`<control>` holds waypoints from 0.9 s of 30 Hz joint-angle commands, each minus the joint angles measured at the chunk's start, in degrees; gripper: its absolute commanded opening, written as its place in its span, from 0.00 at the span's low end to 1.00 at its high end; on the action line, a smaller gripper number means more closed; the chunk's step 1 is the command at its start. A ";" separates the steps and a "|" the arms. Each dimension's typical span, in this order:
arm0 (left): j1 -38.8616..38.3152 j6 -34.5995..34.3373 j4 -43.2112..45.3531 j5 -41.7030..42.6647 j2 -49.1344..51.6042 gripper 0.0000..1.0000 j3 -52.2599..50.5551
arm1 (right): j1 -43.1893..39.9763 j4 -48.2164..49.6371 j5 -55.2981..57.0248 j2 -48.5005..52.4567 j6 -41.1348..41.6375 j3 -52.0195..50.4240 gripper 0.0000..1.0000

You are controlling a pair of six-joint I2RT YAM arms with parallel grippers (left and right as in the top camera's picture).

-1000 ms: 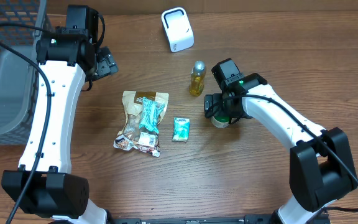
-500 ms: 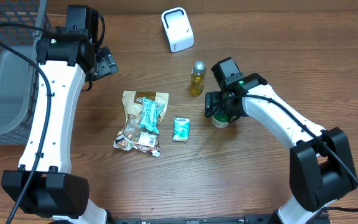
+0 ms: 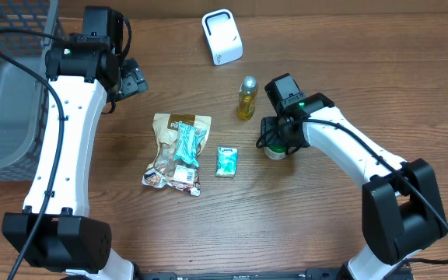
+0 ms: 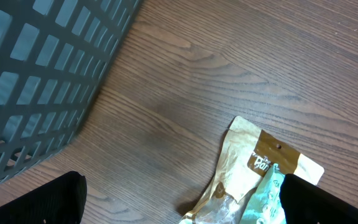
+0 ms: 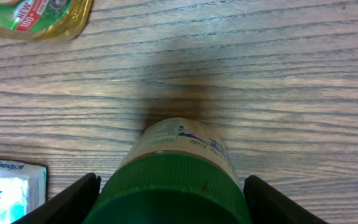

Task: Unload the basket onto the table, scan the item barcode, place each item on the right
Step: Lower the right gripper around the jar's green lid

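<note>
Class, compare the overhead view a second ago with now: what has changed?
The fingers of the right claw have drawn inward around the green-lidded jar; whether they grip it yet is unclear. The left claw, bottle, snack bags, tissue packet and scanner stayed put.

In the overhead view, the left arm [image 3: 61,132] rises from its base at 7 o'clock and runs almost straight toward 12 o'clock. It bends at the left wrist [image 3: 92,48] near 11 o'clock. The left gripper [image 3: 136,79] points toward 4 o'clock with its jaws spread wide and nothing between them; both fingers [image 4: 36,202] show at the lower corners of the left wrist view. The right arm [image 3: 348,152] extends from its base at 5 o'clock toward 10 o'clock. The right wrist [image 3: 290,97] sits just right of centre. The right gripper [image 3: 274,140] points downward, its fingers [image 5: 73,199] set partly apart; whether they press on anything cannot be determined.
</note>
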 commanded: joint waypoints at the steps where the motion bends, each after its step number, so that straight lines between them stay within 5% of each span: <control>1: -0.11 1.07 0.07 -0.79 -0.81 0.99 1.09 | 0.07 0.00 0.11 -0.04 0.17 -0.42 0.68; 10: -0.11 1.07 0.07 -0.79 -0.81 1.00 1.09 | 0.07 -0.22 -3.98 -0.04 0.33 -0.42 0.58; 27: -0.11 1.07 0.07 -0.79 -0.81 1.00 1.09 | 0.07 -2.10 -4.00 -0.04 3.30 -0.42 0.55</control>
